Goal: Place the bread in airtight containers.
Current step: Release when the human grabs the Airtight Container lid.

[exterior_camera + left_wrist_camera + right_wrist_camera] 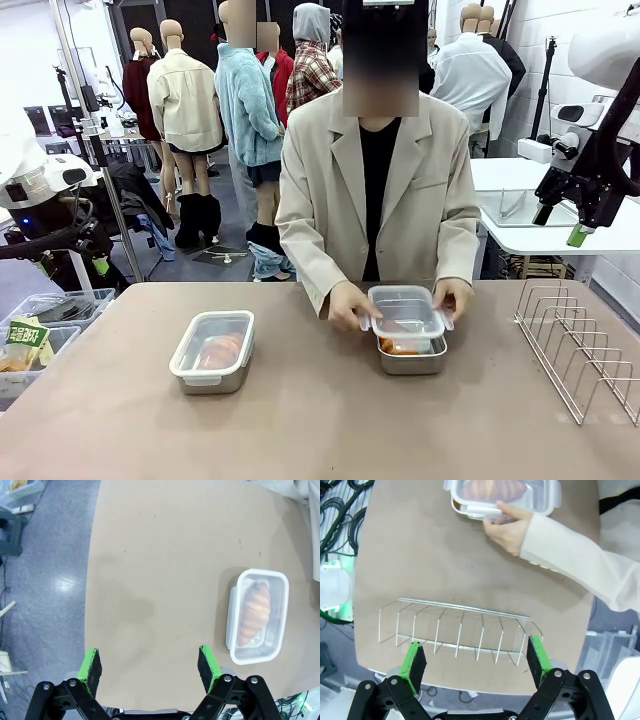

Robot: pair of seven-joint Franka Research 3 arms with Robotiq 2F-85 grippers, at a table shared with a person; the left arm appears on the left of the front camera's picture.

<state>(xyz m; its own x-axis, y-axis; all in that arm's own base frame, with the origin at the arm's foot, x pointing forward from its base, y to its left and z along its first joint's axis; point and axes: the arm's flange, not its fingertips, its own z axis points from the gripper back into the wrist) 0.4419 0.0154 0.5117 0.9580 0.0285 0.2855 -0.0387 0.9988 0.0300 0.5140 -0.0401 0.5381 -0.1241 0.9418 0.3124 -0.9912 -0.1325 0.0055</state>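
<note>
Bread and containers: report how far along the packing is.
Done: the left container holds a roll with its lid on. In hand: the person's hands are fitting the lid onto the right container, which also holds bread. Left: seating and clipping that lid. Both robot hands, left and right, hang open, holding nothing.

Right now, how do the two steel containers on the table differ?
The left container sits alone with its lid flat and seated; the right container has the person's hands on its lid, which rides higher, apparently not yet pressed home. The left one lies nearer the robot's side, the right one closer to the person. Both are steel, with translucent lids, and hold a golden-brown roll.
</note>
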